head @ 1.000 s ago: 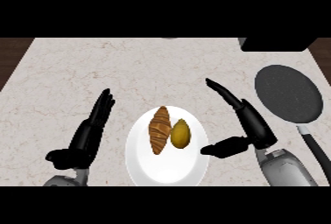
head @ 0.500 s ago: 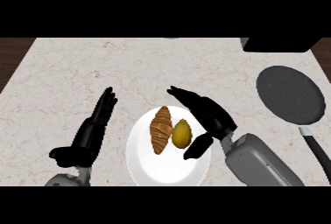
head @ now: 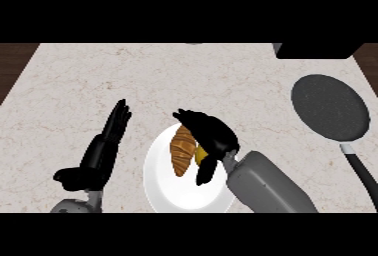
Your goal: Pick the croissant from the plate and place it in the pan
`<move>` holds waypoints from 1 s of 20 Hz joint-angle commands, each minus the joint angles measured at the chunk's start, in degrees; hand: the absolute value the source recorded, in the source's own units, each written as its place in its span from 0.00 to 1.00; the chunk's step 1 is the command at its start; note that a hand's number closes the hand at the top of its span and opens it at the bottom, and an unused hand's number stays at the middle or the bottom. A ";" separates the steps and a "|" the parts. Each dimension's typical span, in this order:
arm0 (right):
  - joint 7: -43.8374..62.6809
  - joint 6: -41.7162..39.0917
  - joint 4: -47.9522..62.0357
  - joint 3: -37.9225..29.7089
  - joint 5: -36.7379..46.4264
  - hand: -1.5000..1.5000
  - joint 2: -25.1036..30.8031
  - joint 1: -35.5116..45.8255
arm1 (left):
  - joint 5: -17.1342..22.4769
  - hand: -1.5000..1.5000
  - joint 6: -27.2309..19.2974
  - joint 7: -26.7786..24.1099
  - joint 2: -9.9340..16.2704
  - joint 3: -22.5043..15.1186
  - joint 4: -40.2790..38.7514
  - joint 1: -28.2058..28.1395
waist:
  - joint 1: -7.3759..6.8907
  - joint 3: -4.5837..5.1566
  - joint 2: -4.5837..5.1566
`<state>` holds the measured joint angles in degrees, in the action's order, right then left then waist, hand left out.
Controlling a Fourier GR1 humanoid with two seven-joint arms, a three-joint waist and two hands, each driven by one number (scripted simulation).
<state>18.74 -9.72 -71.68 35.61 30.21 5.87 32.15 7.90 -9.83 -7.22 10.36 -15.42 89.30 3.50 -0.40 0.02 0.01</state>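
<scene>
golden croissant (head: 181,151) on white plate (head: 166,187), dark pan (head: 329,106)

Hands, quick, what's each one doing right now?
Left hand: open, resting beside the plate.
Right hand: open over the croissant, holding nothing.

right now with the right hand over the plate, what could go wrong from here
1. The right hand covers most of a yellow item lying right beside the croissant, so its fingers might close on or nudge the wrong thing.
2. The croissant lies on the white plate, whose rim may let it slide away rather than be gripped.
3. The pan sits far to the right, so the carry across the counter is long.
</scene>
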 commanded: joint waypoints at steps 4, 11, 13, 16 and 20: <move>2.78 -3.06 -1.28 -1.74 6.39 0.00 -4.93 -3.90 | -0.44 0.50 3.60 -2.51 -1.49 3.03 -2.49 0.07 | 0.38 0.00 -0.04; -4.17 0.87 4.81 -6.23 7.24 0.00 -5.82 -3.78 | -4.20 0.50 2.25 0.43 -3.61 0.87 4.22 -5.38 | 0.00 -0.02 -0.03; -7.15 1.24 6.44 -7.50 8.49 0.00 -5.84 -4.64 | -2.13 0.50 5.71 1.69 -2.01 5.08 -0.15 0.33 | 0.23 -0.02 0.00; -5.54 4.43 11.83 -3.62 4.70 0.00 -5.86 0.12 | -6.19 0.50 1.37 3.49 -5.86 0.65 4.72 -2.11 | -0.15 -0.03 0.01; -8.34 7.38 17.10 -4.30 4.40 0.00 -5.87 0.26 | -5.17 0.50 4.82 0.23 -5.03 4.08 -0.42 -1.19 | 0.04 -0.02 0.03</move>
<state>11.73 -4.09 -56.77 31.04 34.19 0.07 33.37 3.77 -5.54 -5.45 6.34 -11.96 90.63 2.36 -0.54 -0.01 0.03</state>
